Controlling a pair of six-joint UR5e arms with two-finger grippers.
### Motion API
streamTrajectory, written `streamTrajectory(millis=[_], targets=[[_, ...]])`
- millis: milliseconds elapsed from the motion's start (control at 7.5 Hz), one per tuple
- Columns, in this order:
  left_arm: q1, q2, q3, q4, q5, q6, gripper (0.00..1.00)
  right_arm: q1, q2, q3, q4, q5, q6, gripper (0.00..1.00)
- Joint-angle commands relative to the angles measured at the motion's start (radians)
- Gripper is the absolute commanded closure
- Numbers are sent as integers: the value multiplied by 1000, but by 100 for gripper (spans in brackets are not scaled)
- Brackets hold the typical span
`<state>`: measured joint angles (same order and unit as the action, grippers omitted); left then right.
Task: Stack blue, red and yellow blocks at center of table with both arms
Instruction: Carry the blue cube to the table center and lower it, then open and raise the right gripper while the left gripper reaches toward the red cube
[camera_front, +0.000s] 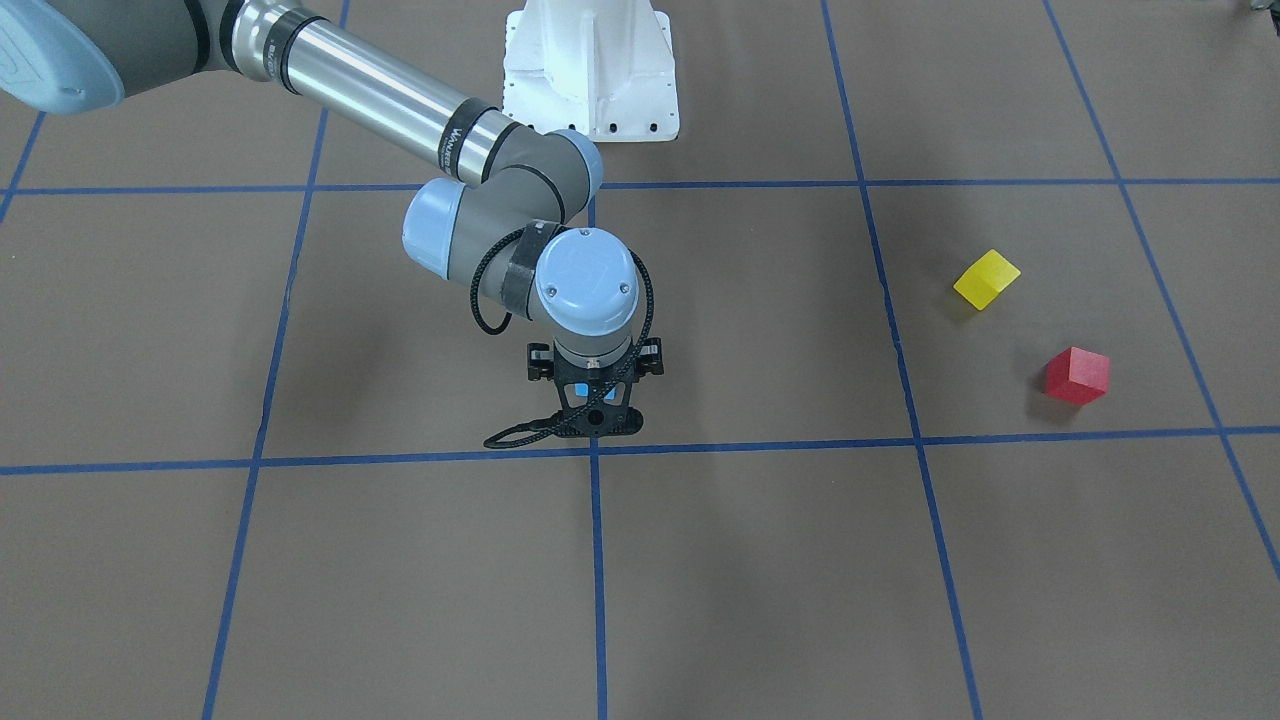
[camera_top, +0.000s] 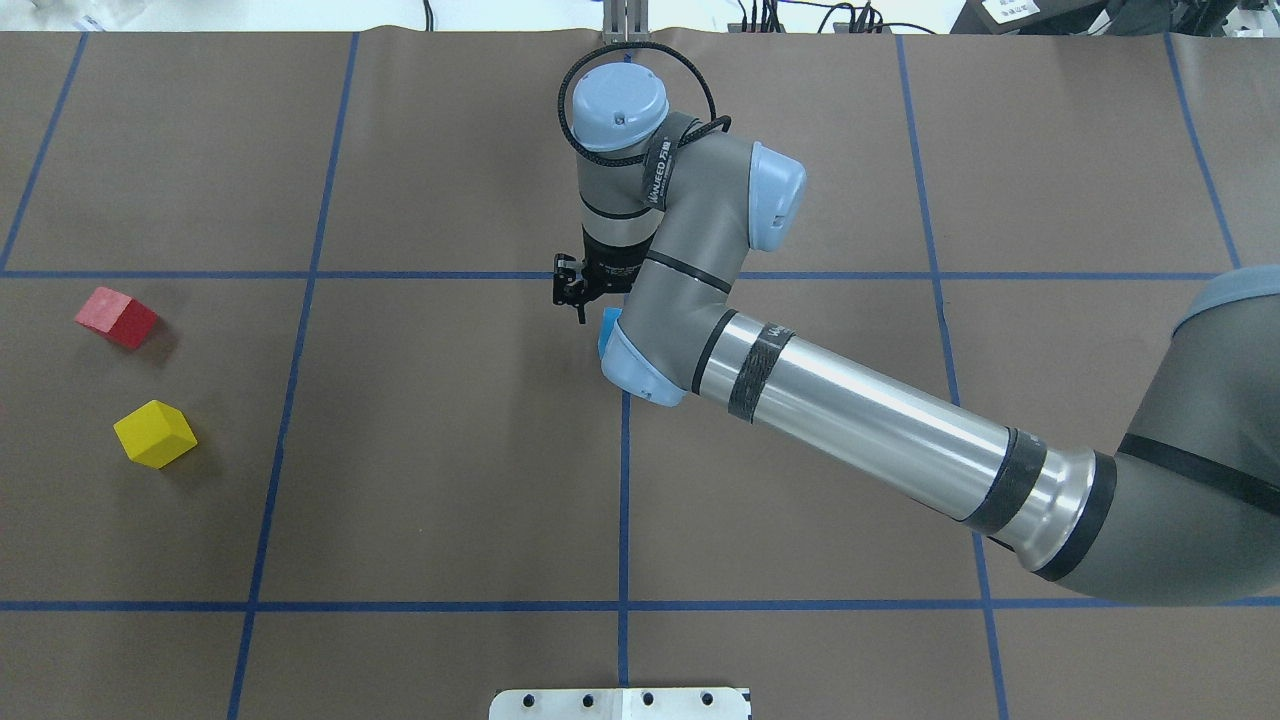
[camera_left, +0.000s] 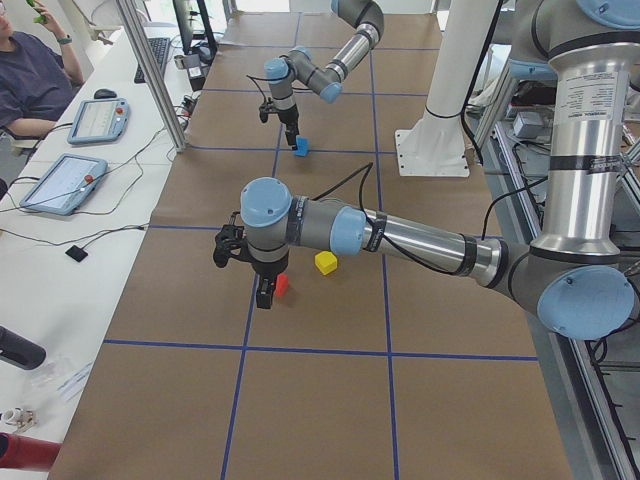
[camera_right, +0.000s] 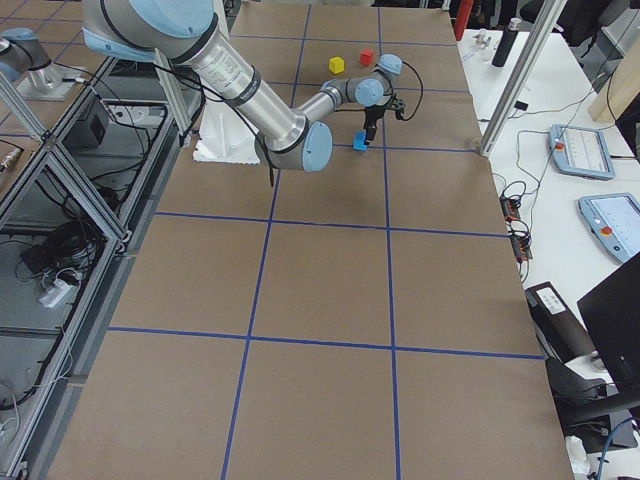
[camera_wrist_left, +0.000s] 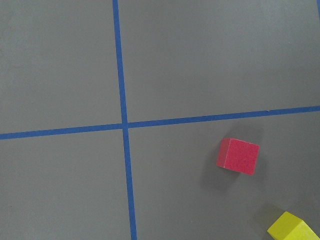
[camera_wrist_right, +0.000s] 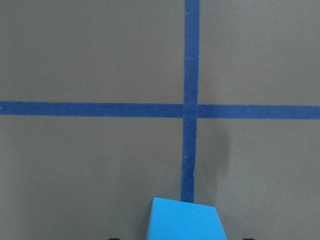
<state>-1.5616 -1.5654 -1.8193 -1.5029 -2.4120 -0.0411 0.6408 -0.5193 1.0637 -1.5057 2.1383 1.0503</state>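
Note:
The blue block rests on the brown paper at the table's centre, just beside a crossing of blue tape lines; it also shows in the overhead view, partly under the right arm's elbow. My right gripper points down right over it, and its fingers stand apart from the block's sides, open. The red block and the yellow block lie close together on the robot's far left. My left gripper shows only in the exterior left view, raised near the red block; I cannot tell whether it is open or shut.
The robot's white base plate stands at the table's robot side. Blue tape lines divide the brown table cover into squares. Operators' tablets lie on a side desk beyond the far edge.

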Motion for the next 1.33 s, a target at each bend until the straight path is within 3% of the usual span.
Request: streamTrajectory(millis=[0,267,400,667,800,1200], targets=[[3,-14,-18,0,1,-90,0,78,-25,91,-66,15,-12,1],[85,-7,-108,-69,16,-332,0,189,-202,302,-123,18,-140,1],[145,-2,-139,-92,74,-420,0,247,-293,364,-125,43,-227,1],[277,5,-141,-162,222,-627,1,365,-405,400,-125,89,-430,1],[310,19,-135,-201,229,-657,1,416,-445,397,-125,92,-538,1],[441,2,-25,-371,263,-487,2,526,-510,378,-123,138,-731,1]])
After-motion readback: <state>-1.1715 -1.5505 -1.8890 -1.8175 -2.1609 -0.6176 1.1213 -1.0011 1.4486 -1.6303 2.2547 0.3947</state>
